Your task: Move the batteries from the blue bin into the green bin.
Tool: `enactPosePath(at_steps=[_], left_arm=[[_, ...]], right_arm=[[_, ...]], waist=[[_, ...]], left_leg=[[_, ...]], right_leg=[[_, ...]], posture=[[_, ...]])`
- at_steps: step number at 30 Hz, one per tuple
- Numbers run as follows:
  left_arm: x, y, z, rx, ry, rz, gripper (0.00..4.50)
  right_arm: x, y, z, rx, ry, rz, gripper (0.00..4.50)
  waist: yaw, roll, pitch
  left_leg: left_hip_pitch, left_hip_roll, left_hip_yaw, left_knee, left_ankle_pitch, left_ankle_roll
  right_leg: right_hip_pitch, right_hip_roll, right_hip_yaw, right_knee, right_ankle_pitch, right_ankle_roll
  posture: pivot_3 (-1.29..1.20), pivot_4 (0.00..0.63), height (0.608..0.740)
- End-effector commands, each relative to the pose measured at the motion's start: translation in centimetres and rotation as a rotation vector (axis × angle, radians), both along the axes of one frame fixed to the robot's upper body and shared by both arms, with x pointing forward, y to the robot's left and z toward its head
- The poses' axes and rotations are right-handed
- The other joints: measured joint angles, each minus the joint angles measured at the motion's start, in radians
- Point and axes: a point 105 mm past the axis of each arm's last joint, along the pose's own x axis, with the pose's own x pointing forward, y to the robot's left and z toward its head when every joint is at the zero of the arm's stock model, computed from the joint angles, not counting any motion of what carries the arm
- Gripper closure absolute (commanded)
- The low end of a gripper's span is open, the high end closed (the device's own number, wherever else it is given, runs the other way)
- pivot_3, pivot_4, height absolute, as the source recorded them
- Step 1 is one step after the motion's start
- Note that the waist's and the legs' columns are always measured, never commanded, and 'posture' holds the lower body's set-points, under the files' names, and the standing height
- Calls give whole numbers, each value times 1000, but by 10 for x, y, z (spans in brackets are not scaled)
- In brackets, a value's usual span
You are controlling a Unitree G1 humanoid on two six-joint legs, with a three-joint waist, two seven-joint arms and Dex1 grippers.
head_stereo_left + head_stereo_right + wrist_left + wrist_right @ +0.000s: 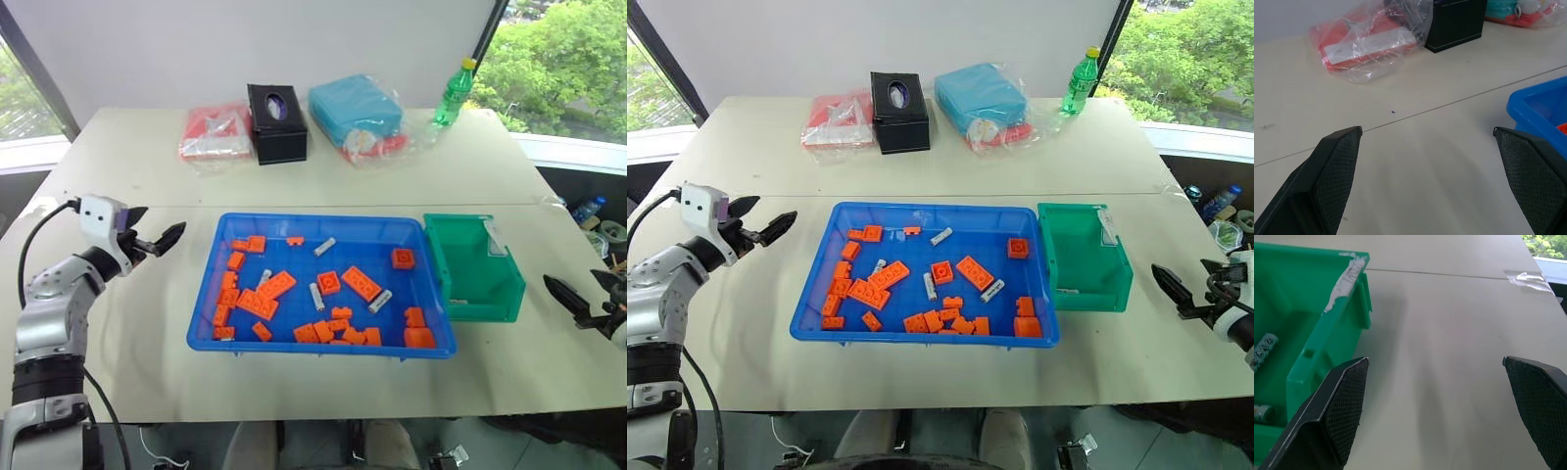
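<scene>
Both grippers, left gripper (157, 239) and right gripper (578, 299), hang wide and empty. Batteries (316, 296) lie mid blue bin (208, 318), green bin (505, 294) at three o'clock; orange bricks (361, 282) crowd them, risking a mistaken grab.

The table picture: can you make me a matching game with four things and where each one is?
Things:
1. orange bricks
2. green bottle
3. black box
4. green bin

Places:
A. far corner of the table, by the window
B. right beside the blue bin
C. between the red packet and the light-blue packet
D. inside the blue bin

Pairs: 1-D, 2-A, 3-C, 4-B
</scene>
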Motion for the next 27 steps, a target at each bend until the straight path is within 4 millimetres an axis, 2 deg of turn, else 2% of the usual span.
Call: enactPosePath(at_steps=[1,19,24,27], left_arm=[[0,-1,15,24,-56,-11,0],[0,2,12,-21,-26,-4,0],[0,-4,12,-1,-40,-25,0],[-1,-9,14,-3,-42,-39,0]], right_arm=[[2,6,13,-29,-37,23,16],[5,0,11,-10,-43,-8,16],[9,-7,9,-44,-26,-27,16],[14,-8,15,-55,-32,-15,16]], waist=[[1,0,0],[-1,0,0],[-1,-1,0],[-2,0,0]], left_leg=[[0,0,0,0,0,0],[1,0,0,1,0,0],[1,0,0,1,0,0],[1,0,0,1,0,0]], right_leg=[[0,0,0,0,0,0],[0,0,0,2,0,0],[0,0,0,2,0,0],[0,0,0,2,0,0]], posture=[[0,150,733],[0,150,733],[0,150,733],[0,150,733]])
